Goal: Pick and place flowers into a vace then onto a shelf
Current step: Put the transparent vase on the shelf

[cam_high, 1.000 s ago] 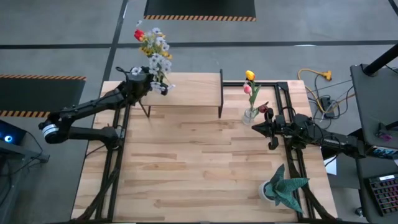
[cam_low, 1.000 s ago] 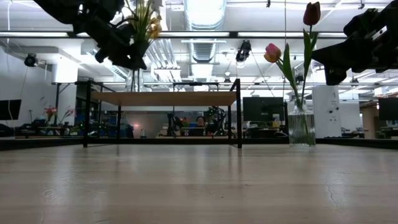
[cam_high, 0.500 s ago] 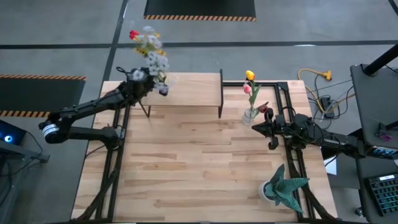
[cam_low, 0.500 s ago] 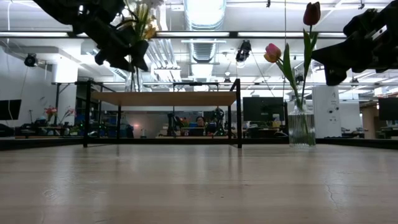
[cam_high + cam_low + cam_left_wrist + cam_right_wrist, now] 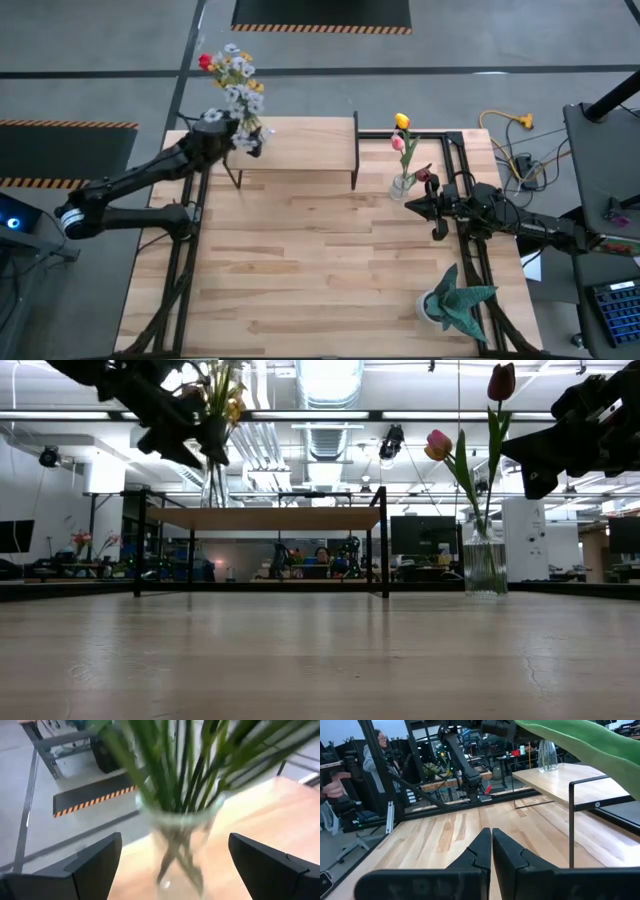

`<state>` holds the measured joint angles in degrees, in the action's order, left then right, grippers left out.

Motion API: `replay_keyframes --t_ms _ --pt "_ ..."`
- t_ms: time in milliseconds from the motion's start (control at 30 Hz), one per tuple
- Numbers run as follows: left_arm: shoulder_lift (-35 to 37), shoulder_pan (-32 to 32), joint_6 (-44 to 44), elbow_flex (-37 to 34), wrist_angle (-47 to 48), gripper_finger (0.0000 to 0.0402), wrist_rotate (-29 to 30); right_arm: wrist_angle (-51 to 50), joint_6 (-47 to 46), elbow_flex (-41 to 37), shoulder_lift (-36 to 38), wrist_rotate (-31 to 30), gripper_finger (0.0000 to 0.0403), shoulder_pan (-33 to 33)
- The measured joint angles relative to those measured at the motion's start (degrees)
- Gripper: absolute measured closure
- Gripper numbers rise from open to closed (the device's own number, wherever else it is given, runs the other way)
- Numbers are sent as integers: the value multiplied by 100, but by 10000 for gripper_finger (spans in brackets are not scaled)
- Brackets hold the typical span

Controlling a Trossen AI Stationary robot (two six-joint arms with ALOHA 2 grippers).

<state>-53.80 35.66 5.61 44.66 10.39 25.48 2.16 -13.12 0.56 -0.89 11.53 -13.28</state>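
My surface [image 5: 300, 270] is pale planked wood, matt — the shelf [image 5: 310, 145] is smooth pale wood on thin black metal legs; both vases are clear glossy glass.

Light is bright and even over my table [image 5: 330, 260], with only soft, faint shadows. At table height, ceiling lamps [image 5: 322, 375] glare white and turn my 2 arms into dark silhouettes. From my left wrist, the vase [image 5: 177, 845] and green stems [image 5: 170, 765] smear with blur. My right wrist's picture is sharp.
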Motion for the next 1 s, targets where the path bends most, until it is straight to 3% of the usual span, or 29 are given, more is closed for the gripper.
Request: replay_keyframes --t_ms 233,367,567,800,1000 --pt "861 -179 489 -5 1094 52 -589 -1 -871 0 0 2 394 0" --pt "1372 -538 564 -13 1142 52 -915 0 -912 0 0 -1 394 1" --pt "2067 -1331 808 -154 1124 70 -929 -1 -894 0 0 -5 394 0" --pt "2648 -2352 998 -656 1126 151 -940 4 -947 0 0 -7 394 0" --pt "3222 -2955 1357 -1434 665 271 -1259 14 -927 0 -1 -457 394 -2"
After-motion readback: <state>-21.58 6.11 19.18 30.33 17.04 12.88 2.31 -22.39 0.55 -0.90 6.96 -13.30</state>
